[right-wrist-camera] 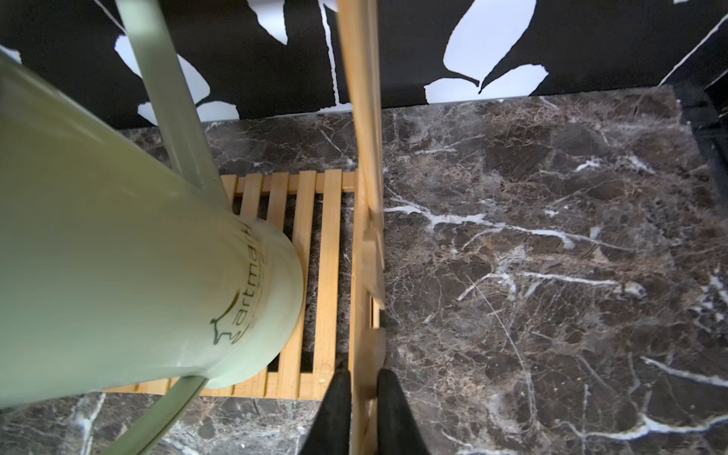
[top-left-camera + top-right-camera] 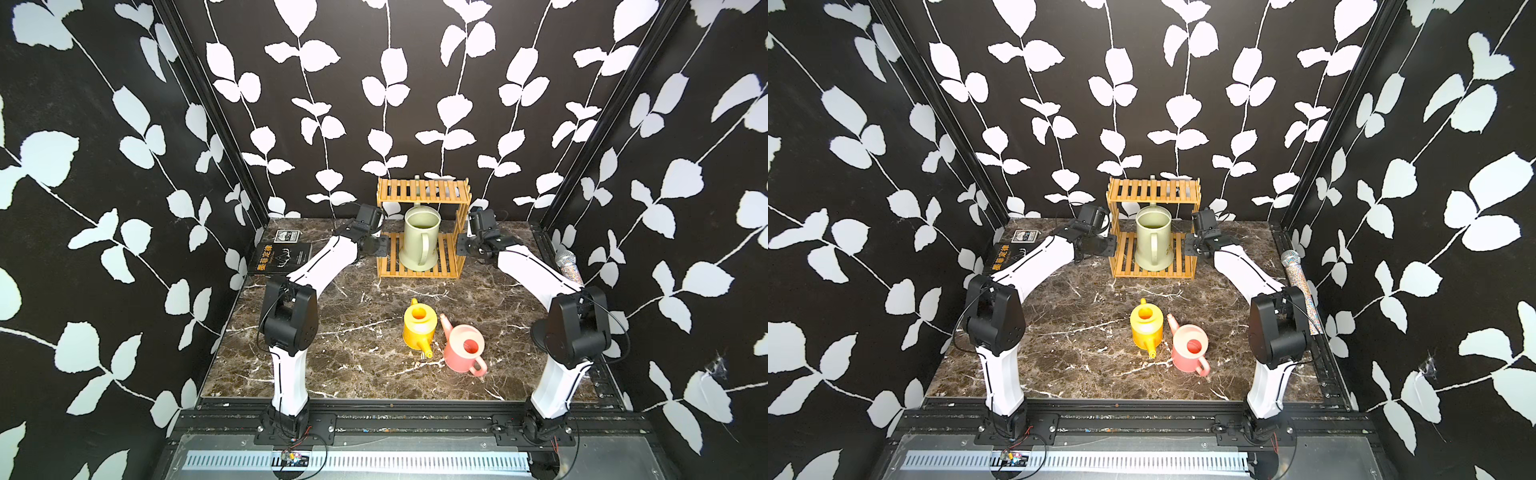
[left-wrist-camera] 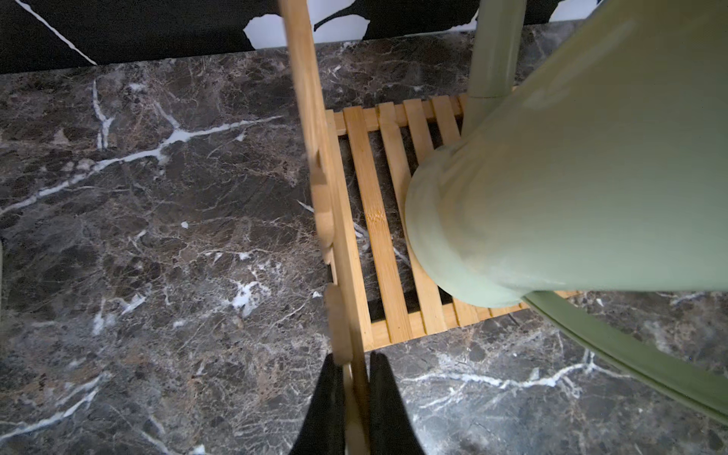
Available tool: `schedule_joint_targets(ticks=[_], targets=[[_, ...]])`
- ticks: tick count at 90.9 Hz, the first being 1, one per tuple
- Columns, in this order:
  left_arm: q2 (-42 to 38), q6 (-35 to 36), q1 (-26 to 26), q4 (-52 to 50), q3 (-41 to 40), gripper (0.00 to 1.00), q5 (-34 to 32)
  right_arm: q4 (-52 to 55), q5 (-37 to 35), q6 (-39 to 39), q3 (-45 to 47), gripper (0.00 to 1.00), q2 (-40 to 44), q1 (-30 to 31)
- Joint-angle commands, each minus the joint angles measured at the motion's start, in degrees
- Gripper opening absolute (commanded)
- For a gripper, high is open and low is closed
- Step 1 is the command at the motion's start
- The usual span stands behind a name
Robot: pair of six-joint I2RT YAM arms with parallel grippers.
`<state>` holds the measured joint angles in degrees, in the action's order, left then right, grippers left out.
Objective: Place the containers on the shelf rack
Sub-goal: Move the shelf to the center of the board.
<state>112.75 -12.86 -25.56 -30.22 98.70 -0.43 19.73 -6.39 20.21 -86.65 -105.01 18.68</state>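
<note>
Left wrist view: left gripper (image 3: 356,407) is clamped on the shelf rack (image 3: 378,236) side frame; right gripper (image 1: 364,411) is closing on the opposite side. On the lower tier, frame centre, the green can (image 2: 419,245) is seated; yellow can (image 2: 419,328) and pink can (image 2: 463,349) are seen below centre on the tabletop (image 2: 332,332).

Both top views overlook the brown marble tabletop (image 2: 353,299) from high in front; wrist cameras closely flank the orange-brown bamboo shelf rack (image 3: 378,220).

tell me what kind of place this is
Most likely a staged robot test booth, not a real home: two robot arms mounted on a metal rail, a marble-look tabletop boxed in by leaf-print walls, and props like the shelf rack and a yellow watering can.
</note>
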Motion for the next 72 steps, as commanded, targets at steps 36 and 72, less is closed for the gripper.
schedule_joint_targets(ticks=[36,72], targets=[[-13.1,-5.1,-0.1,1.9,-12.4,0.0,6.5,1.7,-3.5,0.9,7.3,0.02,11.0,3.0],[-16.0,-7.9,-1.5,4.8,-18.8,0.06,7.3,-0.6,-6.5,-2.4,13.2,0.02,14.2,3.0]])
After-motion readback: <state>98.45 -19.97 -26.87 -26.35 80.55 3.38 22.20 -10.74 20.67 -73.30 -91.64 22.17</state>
